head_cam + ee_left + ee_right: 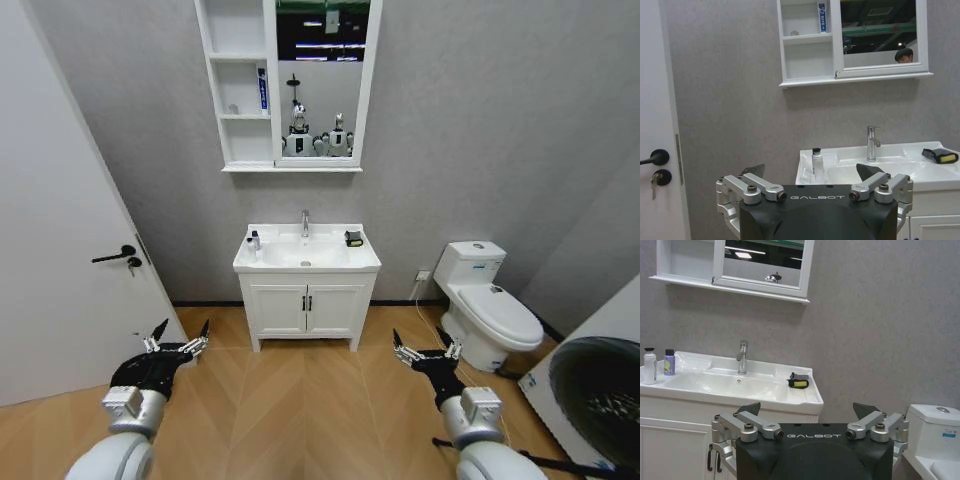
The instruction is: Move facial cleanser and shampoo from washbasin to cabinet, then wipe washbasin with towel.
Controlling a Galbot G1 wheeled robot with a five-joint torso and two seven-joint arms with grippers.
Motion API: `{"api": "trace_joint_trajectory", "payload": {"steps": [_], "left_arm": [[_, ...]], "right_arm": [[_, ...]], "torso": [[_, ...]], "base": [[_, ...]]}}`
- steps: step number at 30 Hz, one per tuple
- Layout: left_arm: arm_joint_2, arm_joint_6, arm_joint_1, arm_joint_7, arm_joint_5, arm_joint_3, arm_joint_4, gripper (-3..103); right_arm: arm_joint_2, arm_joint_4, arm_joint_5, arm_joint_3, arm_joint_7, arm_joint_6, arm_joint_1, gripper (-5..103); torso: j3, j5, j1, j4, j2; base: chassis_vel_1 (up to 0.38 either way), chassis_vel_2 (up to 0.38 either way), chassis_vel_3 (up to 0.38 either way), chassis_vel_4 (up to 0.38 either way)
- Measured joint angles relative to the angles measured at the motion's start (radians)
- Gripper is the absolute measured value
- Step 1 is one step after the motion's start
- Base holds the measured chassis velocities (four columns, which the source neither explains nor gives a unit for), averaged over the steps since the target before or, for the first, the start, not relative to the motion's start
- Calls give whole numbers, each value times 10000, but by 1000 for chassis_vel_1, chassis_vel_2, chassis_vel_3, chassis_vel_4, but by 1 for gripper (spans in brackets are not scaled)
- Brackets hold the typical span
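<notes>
We stand well back from the white rectangular ceramic washbasin [306, 252], both arms held low before us. Our left tool [178, 336] and right tool [426, 347] hang over the wood floor, each spread wide and holding nothing. The slim white plastic facial cleanser bottle [649, 366] and the small purple shampoo bottle [669, 362] stand side by side on the basin's left rim; the folded black towel with a yellow-green edge [798, 381] lies on its right rim. The white wall-hung cabinet [233, 85] hangs above. We judge nothing has been moved yet: the next move calls for driving closer, then reaching for a bottle.
</notes>
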Motion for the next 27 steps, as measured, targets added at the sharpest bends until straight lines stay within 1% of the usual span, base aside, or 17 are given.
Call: {"api": "trace_joint_trajectory", "payload": {"steps": [2,4,5,6,8,9,10,11,13,14,17,19,21,22,23,25,27], "left_arm": [[-24,1,7,-4,14,-1,-15,100],[-46,1,14,-5,23,-1,-30,100],[-76,0,27,-5,36,3,-45,100],[-118,0,50,-6,60,8,-52,100],[-163,-1,80,-4,73,17,-57,100],[-194,-10,106,-3,87,16,-63,100],[-213,-23,119,-2,96,16,-64,100],[-244,-42,151,1,101,12,-63,100],[-255,-52,162,0,102,4,-63,100],[-270,-69,178,8,102,-5,-63,100],[-282,-85,200,7,102,-12,-61,100],[-308,-96,218,11,93,-8,-62,100],[-317,-102,217,9,65,1,-63,100],[-327,-101,219,10,42,11,-61,100],[-329,-101,219,8,30,11,-63,100],[-332,-101,217,13,20,14,-62,100],[-331,-101,211,11,-9,12,-28,100]], "right_arm": [[13,2,-12,-19,3,17,-9,100],[20,2,-27,-36,3,25,-13,100],[26,2,-41,-47,3,36,-26,100],[28,3,-50,-60,3,45,-27,100],[24,2,-55,-67,3,48,-32,100],[17,2,-57,-69,3,50,-26,100],[13,3,-59,-70,4,53,-25,100],[5,2,-60,-70,4,53,-25,100],[4,1,-60,-71,6,54,-25,100],[2,2,-65,-71,9,54,-39,100],[8,7,-86,-74,17,55,-68,100],[29,7,-151,-80,24,59,-94,100],[40,8,-180,-87,36,63,-106,100],[47,7,-190,-101,78,63,-122,100],[50,-2,-194,-112,110,64,-121,100],[52,-33,-197,-116,136,75,-124,100],[54,-83,-194,-113,183,102,-101,100]], "torso": [[1,-8,1,0,-1],[0,-2,0,0,0],[-1,-4,-1,-4,0],[0,-6,0,-1,0],[1,-6,2,-2,-1],[0,3,0,2,-1],[0,-5,1,-4,0],[0,-9,1,2,0],[2,-4,3,-2,-3],[2,0,3,2,-2],[0,-10,1,-3,0],[2,0,3,1,-2],[0,-4,1,-3,0],[-1,-13,-1,-2,0],[0,-4,1,-2,-1],[2,1,3,1,-2],[2,-9,8,0,-2]], "base": [[-277,275,300,-290],[-290,299,316,-309],[-323,299,316,-335],[-323,320,331,-335],[-314,320,350,-328],[-384,380,350,-373],[-384,349,388,-373],[-376,349,367,-372],[-350,342,367,-372],[-350,390,375,-359],[-375,367,363,-386],[-345,356,355,-363],[-359,332,339,-360],[-347,332,339,-349],[-323,332,339,-335],[-323,336,316,-335],[-272,288,273,-207]]}}
